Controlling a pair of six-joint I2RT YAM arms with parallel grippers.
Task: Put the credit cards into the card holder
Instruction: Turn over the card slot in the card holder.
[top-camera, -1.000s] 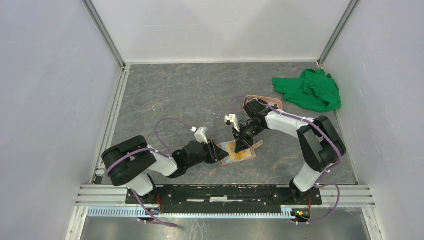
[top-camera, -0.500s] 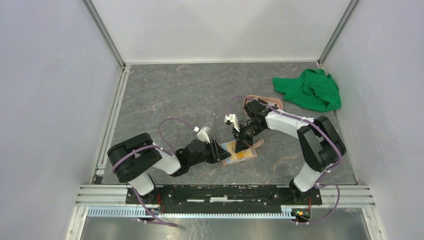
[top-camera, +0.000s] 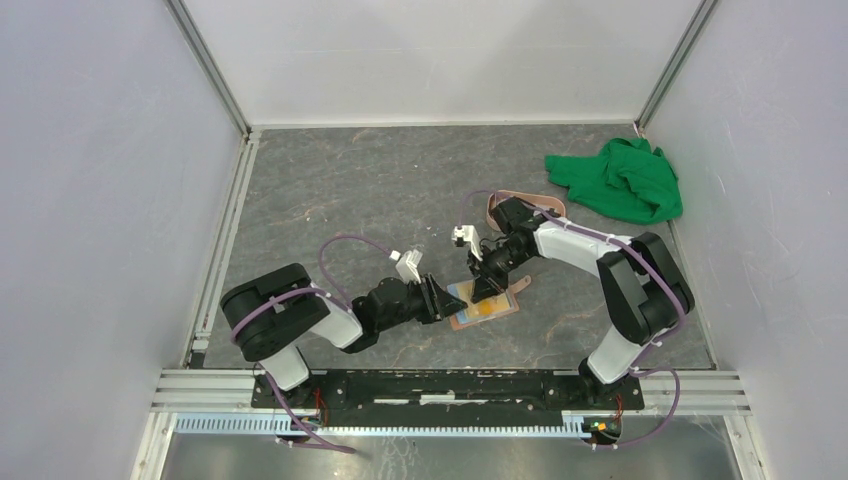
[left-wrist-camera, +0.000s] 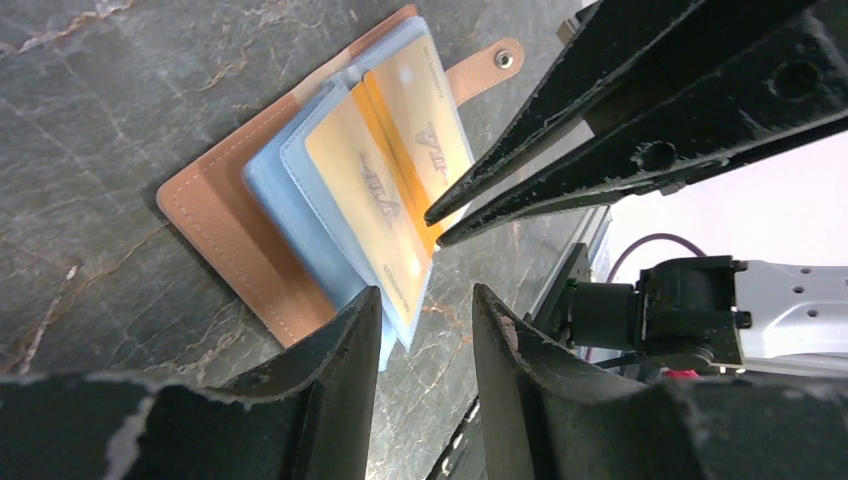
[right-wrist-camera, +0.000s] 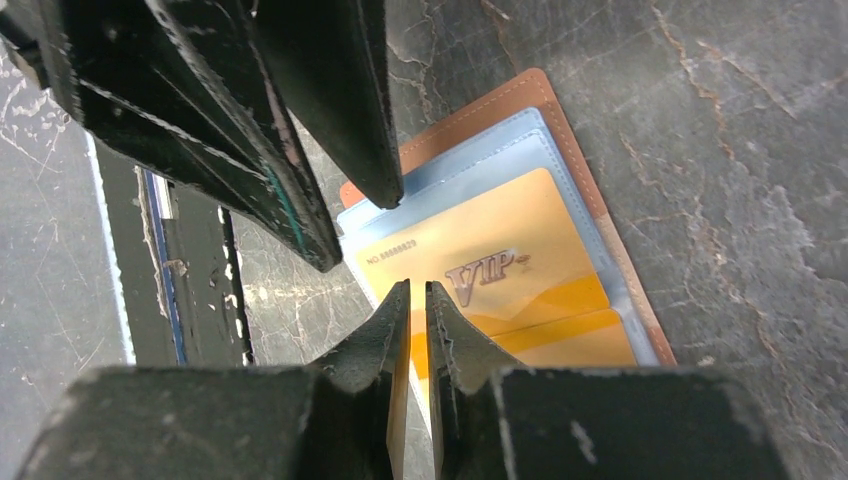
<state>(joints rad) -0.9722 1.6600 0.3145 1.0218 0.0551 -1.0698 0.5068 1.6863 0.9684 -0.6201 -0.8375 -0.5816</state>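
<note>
The tan card holder lies open on the table, its clear sleeves facing up. An orange-yellow VIP credit card shows in the top sleeve, another beside it. My right gripper points down at the sleeve's near edge, shut with nothing between its jaws. My left gripper stands open just off the holder's left edge, low over the table, with nothing between its fingers. The two grippers nearly meet over the holder.
A green cloth lies crumpled at the back right. A pink tray sits behind the right arm, mostly hidden by it. The metal rail runs along the near edge.
My left gripper has slid right, closer to the card holder, and the holder has shifted slightly right. The right gripper has stayed in place on the sleeve.
</note>
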